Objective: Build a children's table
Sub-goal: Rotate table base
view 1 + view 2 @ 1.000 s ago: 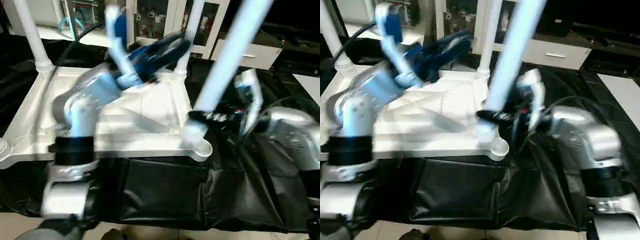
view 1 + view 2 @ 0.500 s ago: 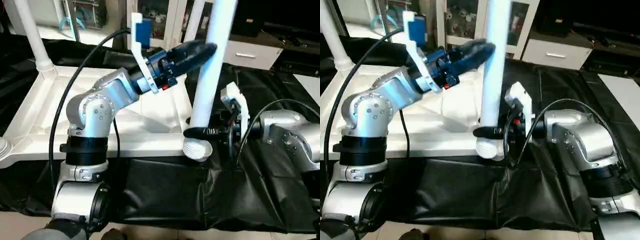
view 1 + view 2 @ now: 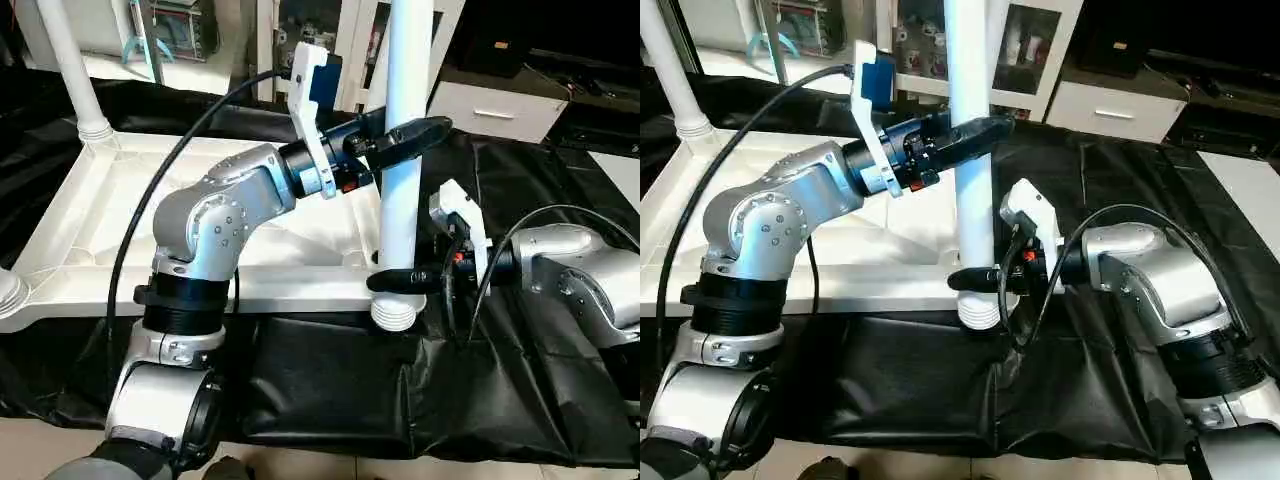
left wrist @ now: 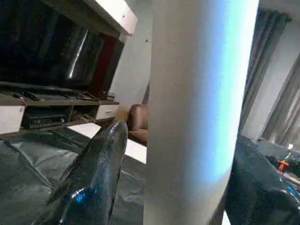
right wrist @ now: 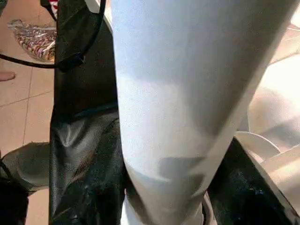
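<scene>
A black sheet (image 3: 330, 390) covers the worktop, hanging over its near edge toward a pale tiled floor (image 3: 400, 470), with white cabinets (image 3: 480, 100) and glass-fronted shelves at the far side of the room. On the sheet lies the white tabletop (image 3: 90, 220), underside up, its ribs showing; its near rim runs just behind the sheet's near fold, and open black cloth stretches to the right of it. Upright legs stand in the far corner sockets, one at far left (image 3: 75, 70) and one behind the left arm (image 3: 358, 60). At the near right corner a third leg (image 3: 405, 150) is held almost upright, its ribbed end (image 3: 395, 315) in the air by the corner socket. The right hand (image 3: 405, 281) pinches this leg low down, just above the ribbed end, one black finger on each side. The left hand (image 3: 415, 133) sits higher on the same leg, its fingers spread to either side of the tube; whether they press on it I cannot tell. Both hands crowd the near right corner, while the silver left arm rises over the tabletop's left half.
</scene>
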